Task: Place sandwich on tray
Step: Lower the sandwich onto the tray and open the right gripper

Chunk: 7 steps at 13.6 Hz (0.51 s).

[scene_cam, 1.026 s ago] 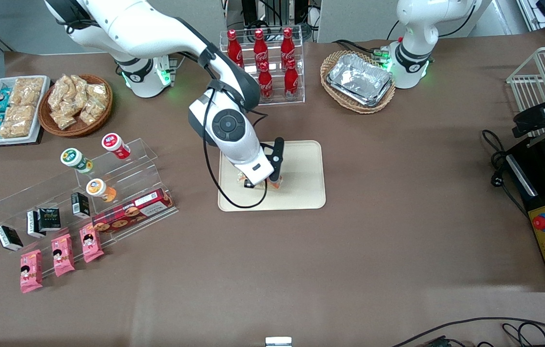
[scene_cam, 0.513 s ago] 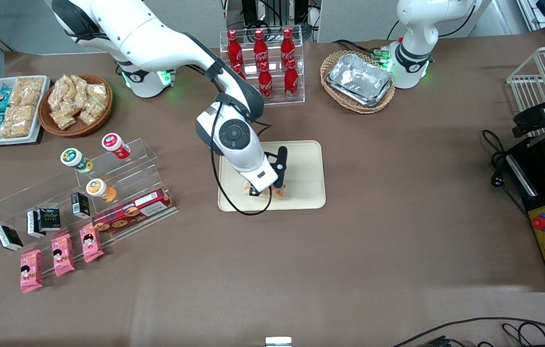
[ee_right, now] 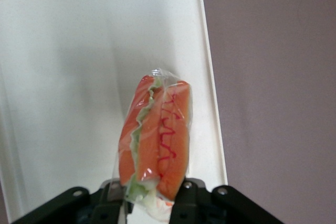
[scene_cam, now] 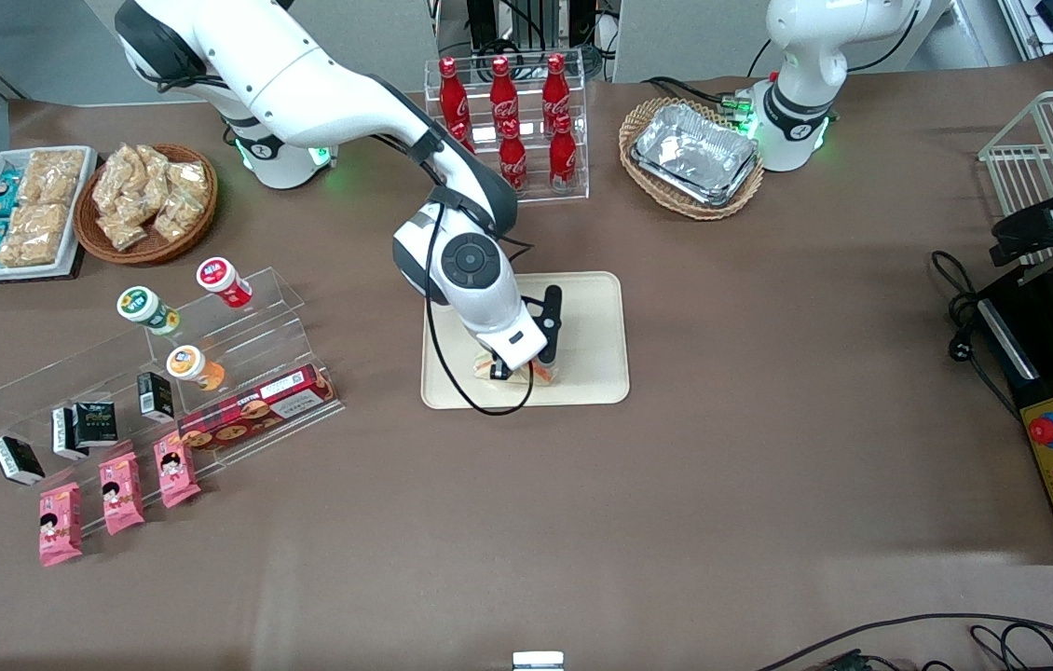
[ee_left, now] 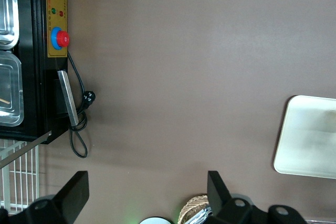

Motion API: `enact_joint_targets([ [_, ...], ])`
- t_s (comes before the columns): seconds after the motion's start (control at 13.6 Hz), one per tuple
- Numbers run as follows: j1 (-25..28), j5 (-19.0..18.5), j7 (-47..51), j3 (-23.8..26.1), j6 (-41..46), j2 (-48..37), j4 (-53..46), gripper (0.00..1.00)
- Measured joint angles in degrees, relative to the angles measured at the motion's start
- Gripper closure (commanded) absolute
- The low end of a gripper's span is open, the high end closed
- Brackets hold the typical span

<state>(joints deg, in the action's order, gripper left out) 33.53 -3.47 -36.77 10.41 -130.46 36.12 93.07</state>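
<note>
The cream-beige tray (scene_cam: 587, 321) lies mid-table; its pale surface also fills the right wrist view (ee_right: 68, 77), and one corner shows in the left wrist view (ee_left: 310, 135). My right gripper (scene_cam: 517, 366) is low over the part of the tray nearest the front camera, opening around the sandwich (ee_right: 155, 135). The sandwich is an orange-red wedge with pale green filling in clear wrap, sticking out from between the fingers (ee_right: 186, 198). From the front, only bits of the sandwich (scene_cam: 542, 374) show under the wrist. Whether it touches the tray I cannot tell.
A rack of red cola bottles (scene_cam: 508, 121) stands just past the tray, farther from the front camera. A wicker basket of foil trays (scene_cam: 694, 154) sits near the parked arm. An acrylic shelf (scene_cam: 163, 373), pink snack packets (scene_cam: 116, 494) and snack baskets (scene_cam: 149, 200) lie toward the working arm's end.
The right arm has carried the sandwich a little nearer the front camera and toward the parked arm's end, staying over the tray. The gripper has opened a little around it.
</note>
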Motion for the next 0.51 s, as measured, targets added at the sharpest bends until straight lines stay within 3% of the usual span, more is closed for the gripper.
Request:
enact_joint_targets([
  [0.07,0.0,0.0,0.0,0.0,-0.4,0.3,0.0,0.01],
  [0.51,-1.5,0.2,0.8,-0.3,-0.9,0.4,-1.2,0.0],
])
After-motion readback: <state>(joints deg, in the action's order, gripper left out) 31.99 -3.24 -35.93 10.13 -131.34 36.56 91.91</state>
